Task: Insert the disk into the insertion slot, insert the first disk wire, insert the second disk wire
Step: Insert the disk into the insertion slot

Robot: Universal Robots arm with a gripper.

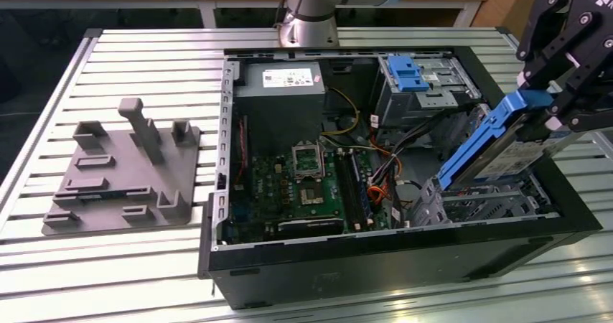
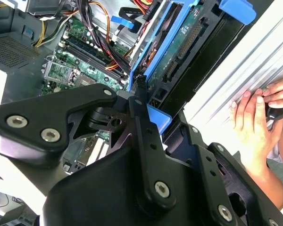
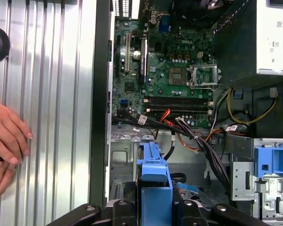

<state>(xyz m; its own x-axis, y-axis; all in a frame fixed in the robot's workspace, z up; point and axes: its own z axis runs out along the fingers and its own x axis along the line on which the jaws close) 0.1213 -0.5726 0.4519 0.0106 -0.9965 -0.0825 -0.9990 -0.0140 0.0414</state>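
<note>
While the gripper (image 1: 538, 102) sits up high at the exterior view's right, it's clamped on the blue end handle of the disk (image 1: 498, 149), so it's actually carrying the drive, not just parked next to it.

The bit that matters is the angle. The disk hangs down and away from the gripper, with its long axis running from the upper right of the frame to the lower left, tilted pretty steeply. Its free end points at the insertion slot (image 1: 484, 199), the perforated cage in the lower right corner of the case (image 1: 383, 245). That low end is right at the cage's mouth, but I can't tell if it's touching the metal or already started in. It's definitely not seated, since most of the drive sticks up above the case rim.

The taller bay (image 1: 414, 75) with the blue clip is further back and well apart from all this.

In the second wrist view the disk's (image 2: 179, 52) connector side looks bare, so I'd say no wires are plugged in yet. A person's hand (image 3: 7, 136) rests on the slatted table (image 3: 56, 94) outside the case wall.
</note>
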